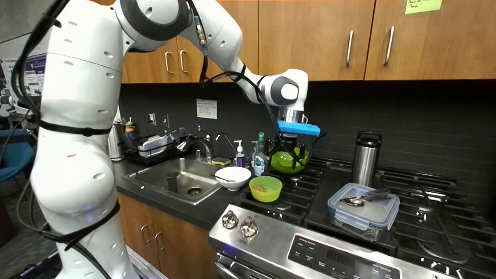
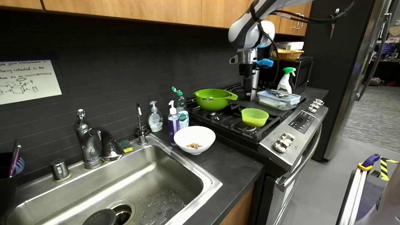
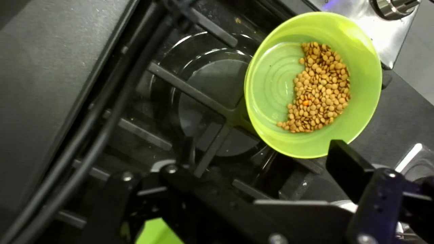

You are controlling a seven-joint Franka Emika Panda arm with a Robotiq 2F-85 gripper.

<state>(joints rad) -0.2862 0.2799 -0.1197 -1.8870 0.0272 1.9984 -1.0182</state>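
Hanging above the stove [image 1: 271, 241], the tool [image 3: 263, 147] is pinching nothing that is showing; its fingers [image 3: 349, 169] are standing spread wide apart. The small bowl [image 2: 254, 120] is sitting on the stove, and the tool is hovering higher than it, apart from it and on the side toward the wall [image 1: 426, 128]. Seen from the tool, then, the small bowl is lying lower and out toward the knobs [image 1: 229, 219]. In the wrist view it is lying off-centre, nearer one finger, whose tip is overlapping the rim along the line of sight. Being round, the small bowl is offering no long axis, though its brown seeds [image 3: 320, 91] are lying banked against one side.

On the wall side of the small bowl, the big bowl [image 2: 215, 101] is resting on the stove; in an exterior view a gap is showing between it and the tool. On the sink [image 2: 213, 185] side of the small bowl, the white bowl [image 2: 197, 136] is standing on the counter [image 2: 225, 165]. On the opposite side of the small bowl, the container [image 1: 368, 216] is resting with a spoon [image 1: 356, 200] lying on top.
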